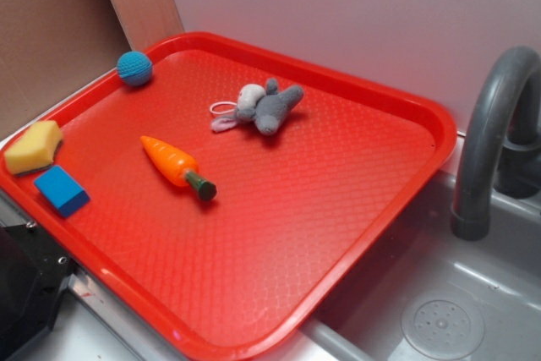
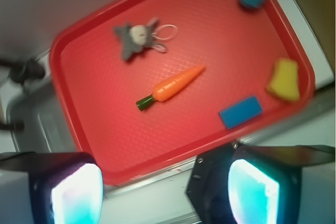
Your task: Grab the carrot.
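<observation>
One carrot (image 1: 175, 166) flat on red tray (image 1: 338, 234), jaws apart, empty.

Open red tray (image 1: 355, 234) floor surrounds the carrot (image 1: 176, 166) on every side; nearest obstacles, the plush mouse (image 1: 264, 107) and blue block (image 1: 61, 189), lie well apart. Faucet (image 1: 494, 133) stands beyond the tray's rim.

The gripper (image 2: 165, 195) shows in the wrist view as two fingers along the bottom edge, one finger (image 2: 76, 195) at the lower left and the other at the lower right. They stand wide apart with nothing between them. In the exterior view only a dark part of the robot (image 1: 25, 289) shows at the lower left.
</observation>
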Controlling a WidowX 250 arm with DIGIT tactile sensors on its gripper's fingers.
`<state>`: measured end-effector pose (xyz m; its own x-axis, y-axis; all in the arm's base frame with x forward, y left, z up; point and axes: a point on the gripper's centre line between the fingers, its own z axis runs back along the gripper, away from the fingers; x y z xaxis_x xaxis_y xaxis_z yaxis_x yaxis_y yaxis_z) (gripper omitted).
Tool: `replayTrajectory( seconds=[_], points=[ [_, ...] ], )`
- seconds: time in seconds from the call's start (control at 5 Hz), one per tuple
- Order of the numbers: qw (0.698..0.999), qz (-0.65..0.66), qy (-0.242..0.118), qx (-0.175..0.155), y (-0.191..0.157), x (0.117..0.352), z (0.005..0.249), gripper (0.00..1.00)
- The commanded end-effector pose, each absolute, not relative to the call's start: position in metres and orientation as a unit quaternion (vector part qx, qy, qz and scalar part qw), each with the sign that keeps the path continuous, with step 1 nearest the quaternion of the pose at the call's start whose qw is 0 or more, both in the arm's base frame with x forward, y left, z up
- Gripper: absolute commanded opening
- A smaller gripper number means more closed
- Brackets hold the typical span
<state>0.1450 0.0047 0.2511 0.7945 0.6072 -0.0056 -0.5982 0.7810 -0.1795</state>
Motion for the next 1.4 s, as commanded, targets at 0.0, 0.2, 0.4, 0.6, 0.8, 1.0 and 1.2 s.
replayTrajectory(
  seconds=[0.0,0.2,0.4,0.6,0.8,1.0,1.2],
  points=[
    [0.831,0.552,0.009,-0.070,0.033,0.171,0.231,1.00],
    [0.756,0.649,-0.028,-0.078,0.024,0.183,0.213,1.00],
    [0.687,0.721,-0.032,-0.083,0.017,0.189,0.179,1.00],
    [0.720,0.688,-0.013,-0.088,0.008,0.203,0.132,1.00],
    [0.734,0.677,-0.005,-0.059,0.001,0.210,0.094,1.00],
    [0.747,0.665,-0.004,-0.026,-0.003,0.212,0.065,1.00],
    [0.764,0.646,0.000,0.006,-0.009,0.201,0.040,1.00]
  ],
)
